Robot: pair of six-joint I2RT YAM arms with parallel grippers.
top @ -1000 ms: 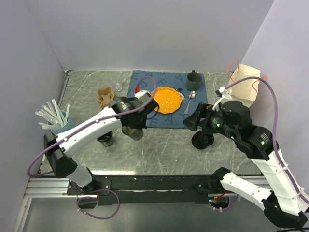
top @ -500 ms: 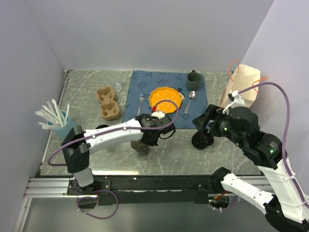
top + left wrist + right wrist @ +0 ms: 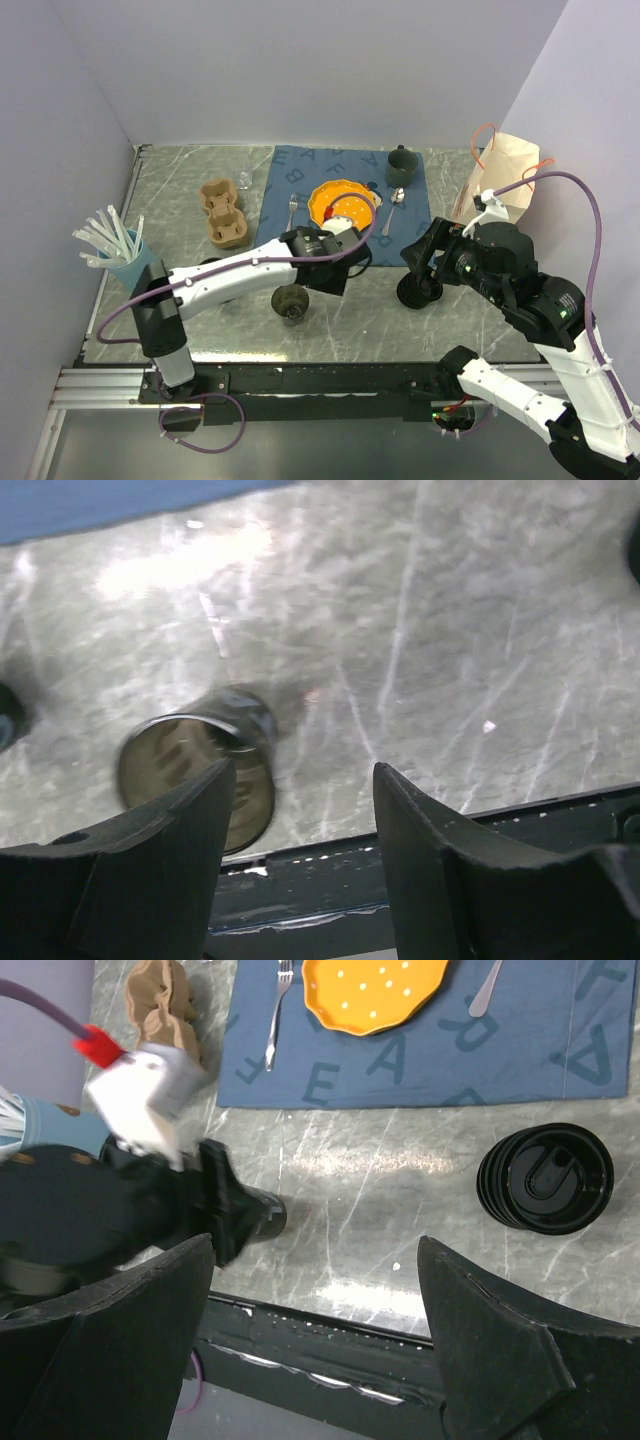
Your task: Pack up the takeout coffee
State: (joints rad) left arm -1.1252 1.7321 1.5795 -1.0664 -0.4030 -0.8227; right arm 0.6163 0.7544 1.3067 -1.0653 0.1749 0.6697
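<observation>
The takeout coffee, a small black cup (image 3: 291,303), stands on the marble table near the front edge, its open mouth (image 3: 195,780) facing up. My left gripper (image 3: 318,275) hangs just right of it and slightly above, open (image 3: 305,775). The cup sits beside the left finger (image 3: 170,860), not between the fingers. In the right wrist view the left arm covers part of the cup (image 3: 265,1215). A stack of black ribbed lids (image 3: 418,292) rests at centre right (image 3: 545,1178). My right gripper (image 3: 420,262) hovers over it, open and empty (image 3: 315,1250).
A blue placemat (image 3: 300,165) holds an orange plate (image 3: 340,205), a fork (image 3: 275,1015), a spoon (image 3: 485,990) and a dark green mug (image 3: 401,163). A brown cup carrier (image 3: 222,212) lies at back left, a light blue cup of straws (image 3: 118,248) at far left, a paper bag (image 3: 505,175) at back right.
My left gripper carried the cup from the left to the front centre, set it down, opened and drew back to the right. The right arm shifted only slightly.
</observation>
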